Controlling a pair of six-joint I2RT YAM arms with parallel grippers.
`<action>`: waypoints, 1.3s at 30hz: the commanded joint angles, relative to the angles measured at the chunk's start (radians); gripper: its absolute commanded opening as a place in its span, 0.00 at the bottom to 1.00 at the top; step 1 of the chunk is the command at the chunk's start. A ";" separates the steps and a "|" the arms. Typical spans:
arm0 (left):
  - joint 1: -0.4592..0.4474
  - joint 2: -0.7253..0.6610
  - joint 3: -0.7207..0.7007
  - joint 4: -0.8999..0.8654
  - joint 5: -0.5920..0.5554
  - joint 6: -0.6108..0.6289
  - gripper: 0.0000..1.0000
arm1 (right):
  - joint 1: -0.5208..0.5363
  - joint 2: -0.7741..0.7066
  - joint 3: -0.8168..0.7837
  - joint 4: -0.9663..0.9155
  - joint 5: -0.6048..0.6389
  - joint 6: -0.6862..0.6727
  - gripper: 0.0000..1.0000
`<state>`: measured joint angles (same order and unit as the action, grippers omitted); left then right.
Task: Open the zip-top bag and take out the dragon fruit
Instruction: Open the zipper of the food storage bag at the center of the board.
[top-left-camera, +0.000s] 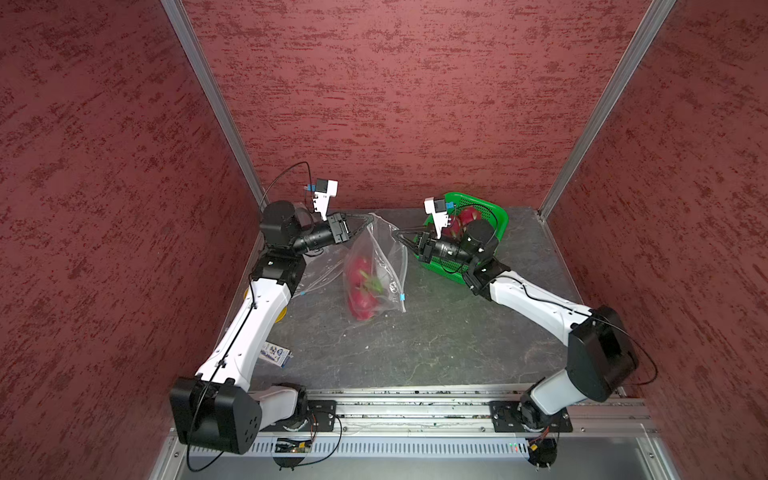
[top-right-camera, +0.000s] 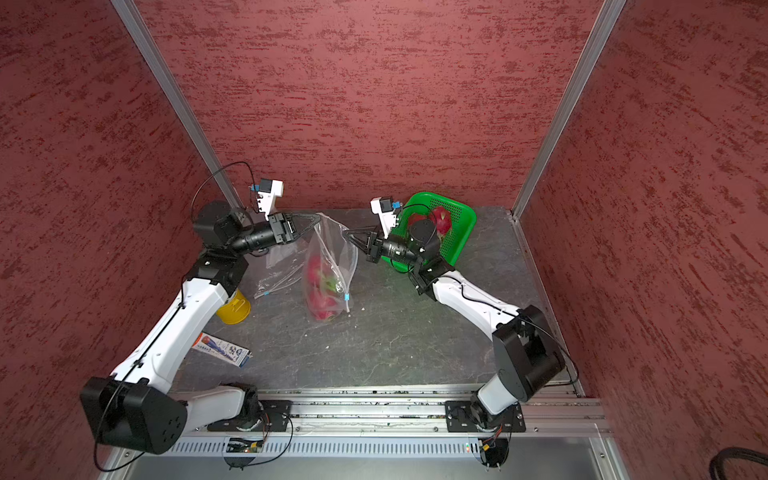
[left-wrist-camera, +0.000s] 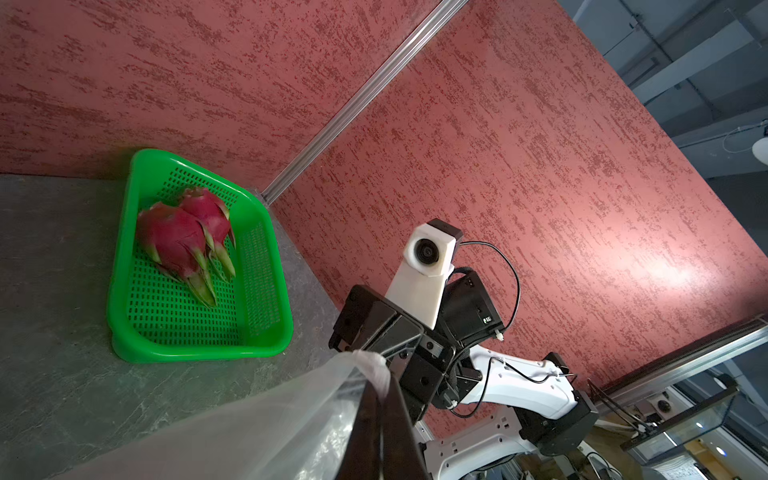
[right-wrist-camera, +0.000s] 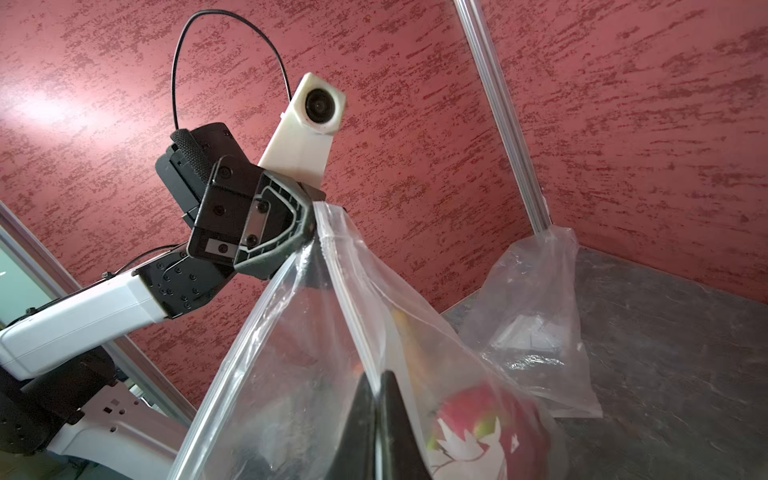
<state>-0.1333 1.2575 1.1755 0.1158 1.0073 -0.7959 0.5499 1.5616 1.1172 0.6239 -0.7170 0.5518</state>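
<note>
Clear bag (top-left-camera: 390, 253) — left gripper (top-left-camera: 368, 219), right gripper (top-left-camera: 398, 235) pinch rim.

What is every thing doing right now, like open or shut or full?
left claw, shut on the zip-top bag
right claw, shut on the same bag's top
zip-top bag, held up between both claws
bagged dragon fruit, still inside
green basket, holds two loose dragon fruit
spare bag, crumpled on the table
</note>
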 joint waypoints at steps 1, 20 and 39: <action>-0.015 0.057 0.032 -0.025 0.036 0.026 0.00 | -0.008 -0.010 -0.051 -0.084 0.081 -0.036 0.00; -0.121 0.292 0.123 -0.077 0.056 0.061 0.00 | -0.064 -0.194 -0.088 -0.594 0.648 -0.317 0.00; -0.219 0.428 0.245 -0.069 0.031 0.013 0.03 | -0.064 -0.324 -0.092 -0.508 0.202 -0.293 0.03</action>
<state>-0.3428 1.6817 1.3899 0.0238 1.0454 -0.7807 0.4919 1.2129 1.0088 0.0479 -0.4034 0.2321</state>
